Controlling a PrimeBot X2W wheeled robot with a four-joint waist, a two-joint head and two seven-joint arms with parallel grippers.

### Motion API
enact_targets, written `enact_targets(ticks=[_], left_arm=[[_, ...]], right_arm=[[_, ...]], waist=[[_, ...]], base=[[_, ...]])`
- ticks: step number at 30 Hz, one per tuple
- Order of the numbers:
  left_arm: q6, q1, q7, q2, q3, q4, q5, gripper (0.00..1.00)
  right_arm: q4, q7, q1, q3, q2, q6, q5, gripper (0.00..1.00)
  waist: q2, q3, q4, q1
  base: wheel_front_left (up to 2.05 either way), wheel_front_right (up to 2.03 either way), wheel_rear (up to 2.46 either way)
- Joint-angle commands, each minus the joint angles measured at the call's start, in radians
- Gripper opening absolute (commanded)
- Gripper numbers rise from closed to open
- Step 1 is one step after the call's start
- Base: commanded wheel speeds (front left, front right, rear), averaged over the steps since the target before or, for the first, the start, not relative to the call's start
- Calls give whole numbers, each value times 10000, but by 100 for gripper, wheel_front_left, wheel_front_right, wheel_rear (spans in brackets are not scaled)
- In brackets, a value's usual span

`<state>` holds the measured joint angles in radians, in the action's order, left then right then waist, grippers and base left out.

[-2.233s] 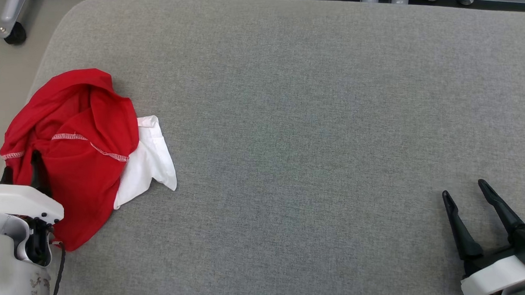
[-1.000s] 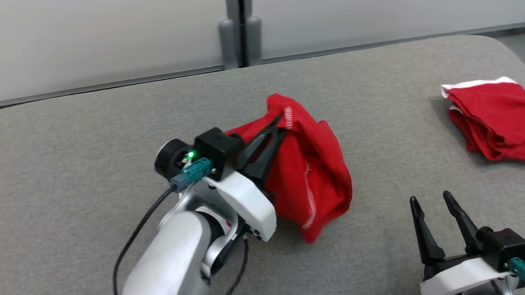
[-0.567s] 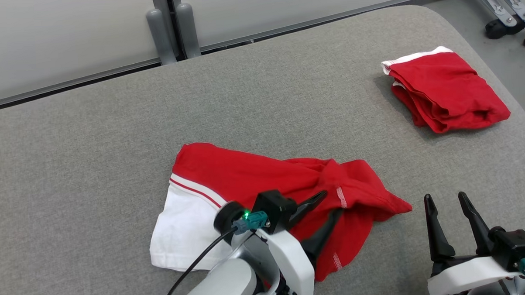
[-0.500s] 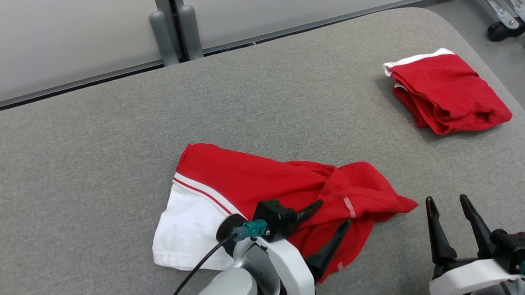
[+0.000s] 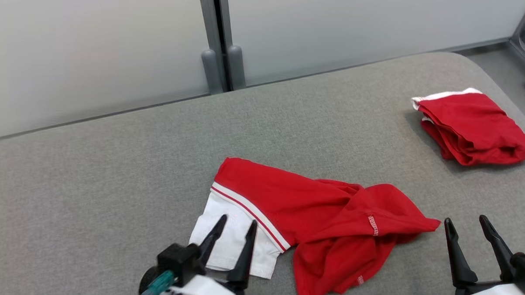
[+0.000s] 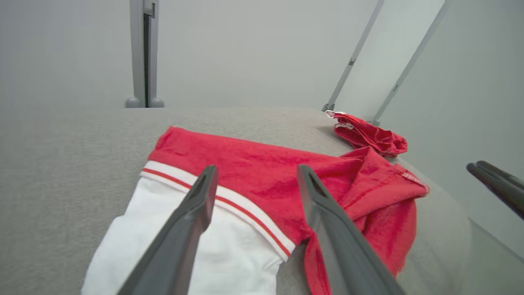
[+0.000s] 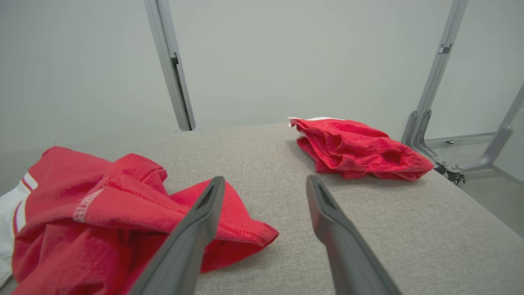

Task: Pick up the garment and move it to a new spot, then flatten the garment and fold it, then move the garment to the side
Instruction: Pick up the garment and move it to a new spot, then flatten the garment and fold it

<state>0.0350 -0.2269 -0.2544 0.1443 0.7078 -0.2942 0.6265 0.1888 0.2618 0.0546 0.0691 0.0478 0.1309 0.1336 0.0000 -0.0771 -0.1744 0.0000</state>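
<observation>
Left wrist view shows me garment stripes up close. Left gripper spread, backed over its white end (was over red). Right gripper spread at tabletop front edge.

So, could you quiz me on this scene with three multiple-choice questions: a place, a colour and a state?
1. Where does the folded garment lie? A. at the far right of the table B. on the floor C. in a basket
2. Besides red, what colour shows on the spread garment? A. blue B. white C. black
3. The left pincer is: A. shut on cloth B. shut, empty C. open, holding nothing
Answers: A, it sits by the right edge; B, a white panel joins the red; C, its jaws stand apart, gripping nothing.
</observation>
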Motion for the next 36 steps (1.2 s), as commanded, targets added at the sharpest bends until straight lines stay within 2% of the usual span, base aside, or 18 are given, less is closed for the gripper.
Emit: enact_targets(ticks=[1,2,3,6,8,9,10,18,25,36], left_arm=[[445,756,-100,249,-655,325,-38,100],[633,1043,-110,328,-1045,568,-172,100],[633,1043,-110,328,-1045,568,-172,100],[1041,2092,-110,367,-2236,1206,-655,100],[1090,2726,-115,313,-2956,1475,-1003,100],[1033,3225,-116,203,-3646,1662,-1285,100],[976,3515,-117,123,-3937,1707,-1414,100],[304,4931,-118,-498,-5868,1678,-2247,100],[-286,5050,-118,-788,-6582,1548,-2709,100],[-711,4796,-119,-919,-6885,1431,-3010,100]], right_arm=[[-137,44,306,180,58,-3,-129,100],[-191,44,395,269,58,-3,-169,100],[-191,44,395,269,58,-3,-169,100],[-263,44,665,422,72,-3,-323,100],[-314,44,803,410,68,-3,-444,100],[-348,44,936,503,69,-3,-489,100],[-345,44,1010,536,65,-3,-488,100],[-258,44,1373,561,52,-3,-275,100],[-221,44,1432,487,50,-3,-347,100],[-164,44,1297,302,50,-3,-331,100]], waist=[[0,612,475,0],[0,690,574,0],[0,690,574,0],[0,922,857,0],[0,1041,1046,0],[0,1167,1241,0],[0,1236,1333,0],[0,1603,1892,0],[0,1669,2205,0],[0,1605,2103,0]], base=[[0,0,0],[0,0,0],[0,0,0],[0,0,0],[0,0,0],[0,0,0],[0,0,0],[0,0,0],[0,0,0],[0,0,0]])
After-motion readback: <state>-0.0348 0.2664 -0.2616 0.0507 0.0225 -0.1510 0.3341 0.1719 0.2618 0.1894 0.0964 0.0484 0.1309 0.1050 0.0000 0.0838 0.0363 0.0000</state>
